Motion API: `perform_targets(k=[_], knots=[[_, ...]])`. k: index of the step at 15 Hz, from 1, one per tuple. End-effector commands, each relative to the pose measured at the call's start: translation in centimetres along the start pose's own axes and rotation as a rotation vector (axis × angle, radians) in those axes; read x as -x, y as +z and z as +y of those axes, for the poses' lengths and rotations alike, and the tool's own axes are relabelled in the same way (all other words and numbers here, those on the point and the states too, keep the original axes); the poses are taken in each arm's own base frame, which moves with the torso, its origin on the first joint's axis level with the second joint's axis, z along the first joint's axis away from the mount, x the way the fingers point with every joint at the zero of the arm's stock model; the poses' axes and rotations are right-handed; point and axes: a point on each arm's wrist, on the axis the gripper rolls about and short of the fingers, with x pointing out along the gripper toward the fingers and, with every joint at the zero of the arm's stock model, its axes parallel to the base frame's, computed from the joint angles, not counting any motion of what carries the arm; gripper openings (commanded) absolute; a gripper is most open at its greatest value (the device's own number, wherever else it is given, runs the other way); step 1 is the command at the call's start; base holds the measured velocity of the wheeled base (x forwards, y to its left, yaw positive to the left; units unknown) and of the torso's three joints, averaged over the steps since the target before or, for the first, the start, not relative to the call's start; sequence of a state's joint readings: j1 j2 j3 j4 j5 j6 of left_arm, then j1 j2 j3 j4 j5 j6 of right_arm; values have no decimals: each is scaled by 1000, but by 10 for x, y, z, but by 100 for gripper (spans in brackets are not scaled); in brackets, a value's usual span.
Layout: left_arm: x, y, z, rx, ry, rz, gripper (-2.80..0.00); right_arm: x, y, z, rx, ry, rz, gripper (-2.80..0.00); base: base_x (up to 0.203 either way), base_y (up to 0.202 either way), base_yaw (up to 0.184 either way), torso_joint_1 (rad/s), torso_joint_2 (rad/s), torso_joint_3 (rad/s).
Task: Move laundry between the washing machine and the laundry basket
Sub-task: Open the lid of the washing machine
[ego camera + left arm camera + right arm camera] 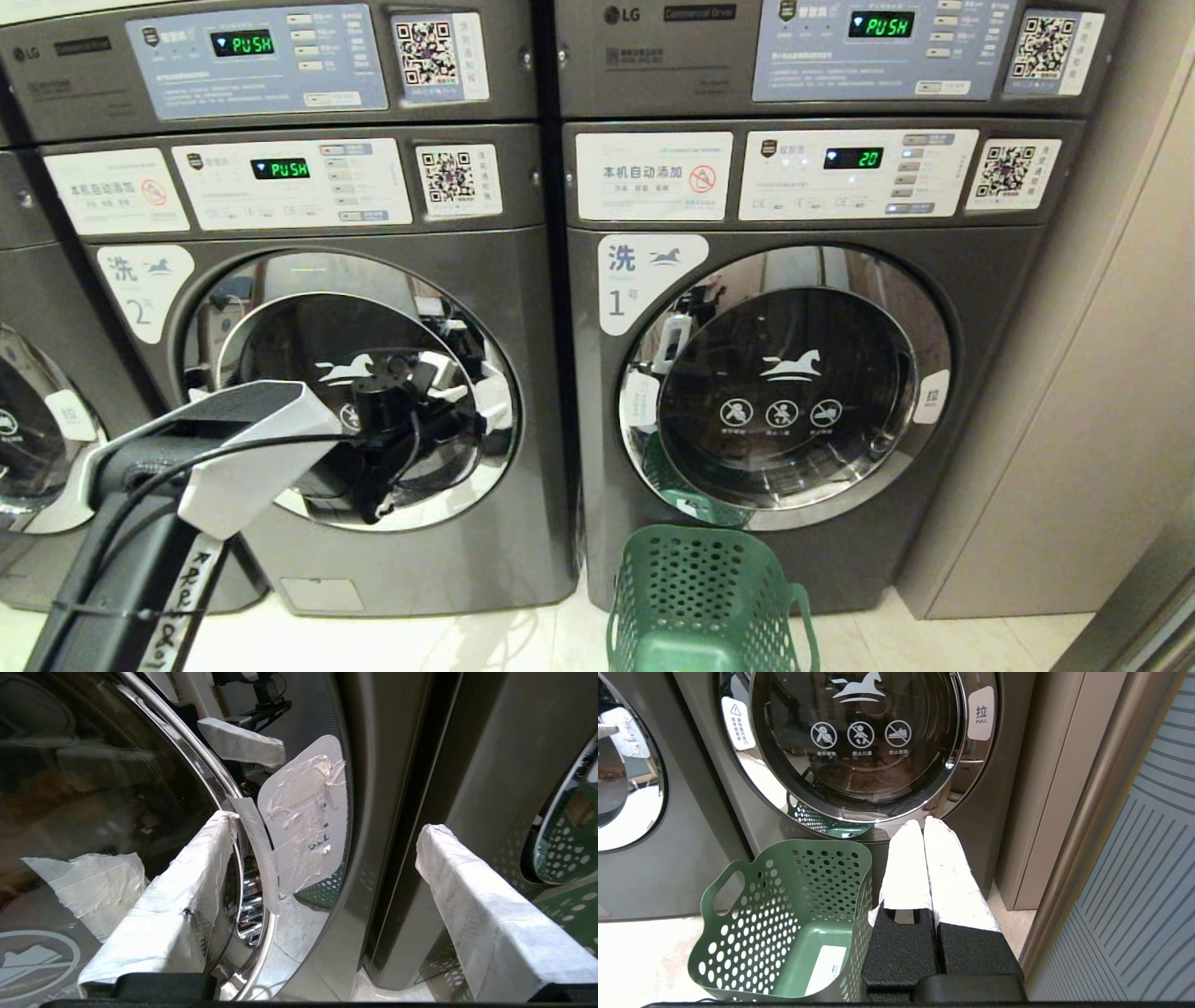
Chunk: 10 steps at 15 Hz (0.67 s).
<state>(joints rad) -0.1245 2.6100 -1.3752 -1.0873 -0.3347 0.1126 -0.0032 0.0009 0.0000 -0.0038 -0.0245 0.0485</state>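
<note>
Chrome-rimmed door (243,896) looked stiff and slick, so left gripper (322,858), spread wide and empty, should take the taped tab (303,816).

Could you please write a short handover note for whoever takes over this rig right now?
Left tool: open, holding nothing, up at the right edge of washer 2's door, by the taped pull tab.
Right tool: shut, empty, parked low near washer 1, above the floor beside the basket.
Basket: green, empty, on the floor in front of washer 1.
Done: nothing moved yet; both washer doors are shut.
Left: probably open washer 2's door, then move the laundry; no clothes can be made out through either door.
</note>
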Motion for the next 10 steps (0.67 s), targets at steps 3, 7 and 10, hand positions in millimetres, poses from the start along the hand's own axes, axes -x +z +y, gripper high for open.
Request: perform_targets(k=[3,7,10], knots=[[-12,-7,3,25,1,4,0,0,0,0,0,0,0,-280,0,0,0,0,0,0],[-21,-12,6,62,5,-12,0,0,0,0,1,0,0,-280,0,0,0,0,0,0],[-29,-16,10,82,4,-28,0,0,0,0,-1,0,0,-280,0,0,0,0,0,0]])
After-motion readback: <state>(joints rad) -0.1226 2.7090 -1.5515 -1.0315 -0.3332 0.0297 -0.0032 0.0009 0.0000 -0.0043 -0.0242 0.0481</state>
